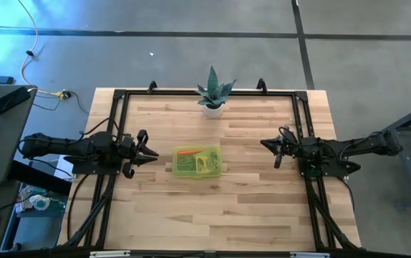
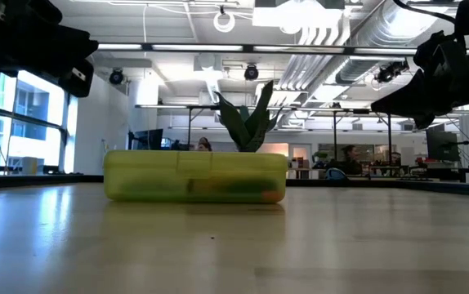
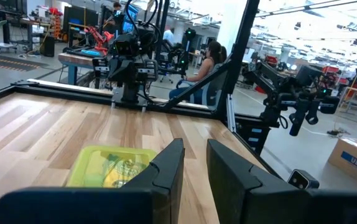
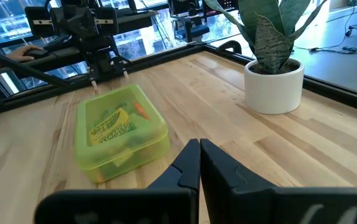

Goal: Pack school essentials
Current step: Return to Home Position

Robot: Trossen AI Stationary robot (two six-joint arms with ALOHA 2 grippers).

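Note:
A translucent yellow-green plastic case [image 1: 197, 161] lies flat and closed on the middle of the wooden table. Through its lid I see school essentials: a yellow-green crayon box [image 4: 110, 127] and an orange-red marker [image 4: 140, 110]. My left gripper [image 1: 148, 147] hovers left of the case, pointing level toward it, open by a narrow gap [image 3: 195, 162], with nothing between its fingers. My right gripper [image 1: 266, 145] hovers well to the right of the case, shut [image 4: 199, 162] and holding nothing.
A spiky green plant in a white pot [image 1: 213, 97] stands near the table's far edge, behind the case. A black frame [image 1: 119, 97] runs along the table's sides. Bare wood lies between the case and the near edge.

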